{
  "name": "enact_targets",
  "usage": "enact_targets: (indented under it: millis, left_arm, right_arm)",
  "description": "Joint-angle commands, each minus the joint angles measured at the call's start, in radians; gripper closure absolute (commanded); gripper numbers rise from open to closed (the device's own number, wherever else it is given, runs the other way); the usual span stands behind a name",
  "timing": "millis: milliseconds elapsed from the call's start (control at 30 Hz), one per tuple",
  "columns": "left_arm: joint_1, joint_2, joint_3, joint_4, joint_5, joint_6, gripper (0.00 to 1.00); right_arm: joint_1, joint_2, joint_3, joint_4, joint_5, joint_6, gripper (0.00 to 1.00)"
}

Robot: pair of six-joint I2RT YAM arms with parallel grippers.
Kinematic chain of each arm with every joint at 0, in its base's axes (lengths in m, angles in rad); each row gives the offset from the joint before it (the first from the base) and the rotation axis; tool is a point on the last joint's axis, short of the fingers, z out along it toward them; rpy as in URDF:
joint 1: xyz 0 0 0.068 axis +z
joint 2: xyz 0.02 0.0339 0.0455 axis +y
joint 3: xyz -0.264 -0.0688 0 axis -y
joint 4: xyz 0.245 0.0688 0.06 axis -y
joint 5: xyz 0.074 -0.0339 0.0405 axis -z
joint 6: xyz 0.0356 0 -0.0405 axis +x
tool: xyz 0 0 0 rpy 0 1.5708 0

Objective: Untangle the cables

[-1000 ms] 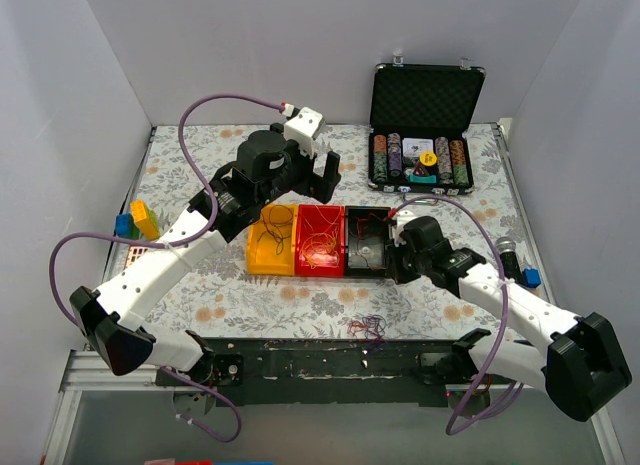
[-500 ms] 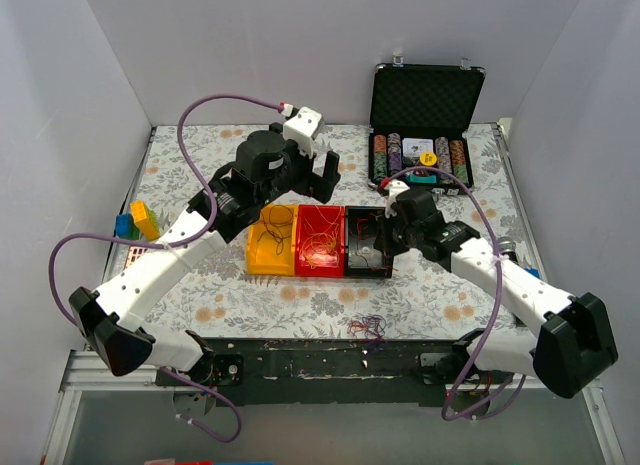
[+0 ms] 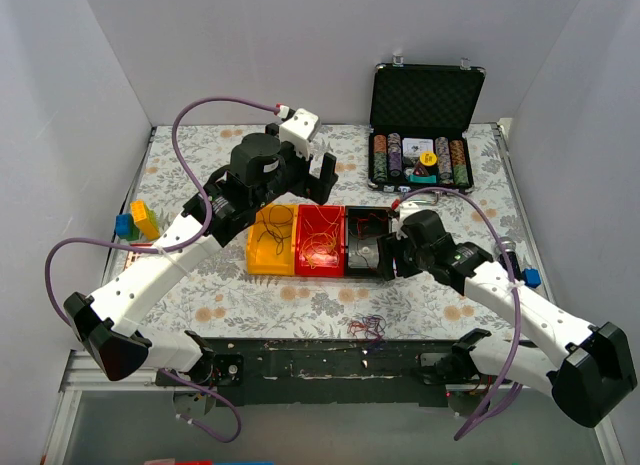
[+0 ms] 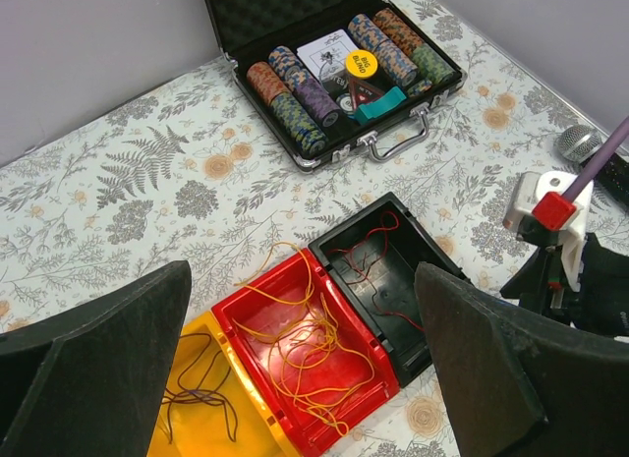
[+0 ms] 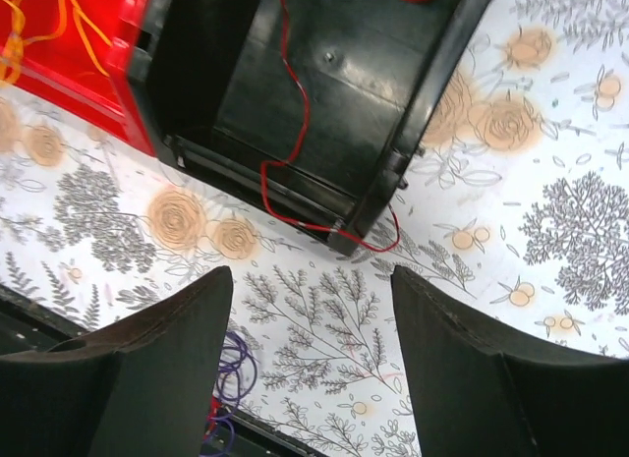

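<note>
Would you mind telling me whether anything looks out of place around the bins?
Yes: one red wire trails out of the black bin onto the table, and a small tangle lies loose by its near edge.

The overhead camera takes in the whole table point(image 3: 300, 295); both wrist cameras, nearer, share the black bin point(image 5: 344, 113).

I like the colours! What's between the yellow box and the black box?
The red box, holding thin yellow wires, sits between the yellow box and the black box. The top view shows it.
</note>
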Motion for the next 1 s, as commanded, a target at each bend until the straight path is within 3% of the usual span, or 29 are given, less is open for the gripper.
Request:
enact_targets:
  millis: [0,367,767,967]
  left_arm:
    - [0.007,-0.032,0.000,0.020,0.012,-0.005,0.02]
    - [0.007,-0.039,-0.007,0.012,0.005,-0.001,0.02]
    - [0.007,-0.044,-0.018,0.020,-0.003,0.002,0.02]
    - [0.007,-0.048,-0.015,0.020,-0.004,0.002,0.02]
  right_arm:
    - [0.003,0.007,-0.036,0.024,0.061,0.021,0.25]
    - [0.002,0.084,-0.099,0.235,-0.018,-0.013,0.29]
    - [0.002,0.095,-0.114,0.212,-0.035,0.004,0.62]
    - [0.002,0.085,-0.148,0.201,-0.035,0.023,0.63]
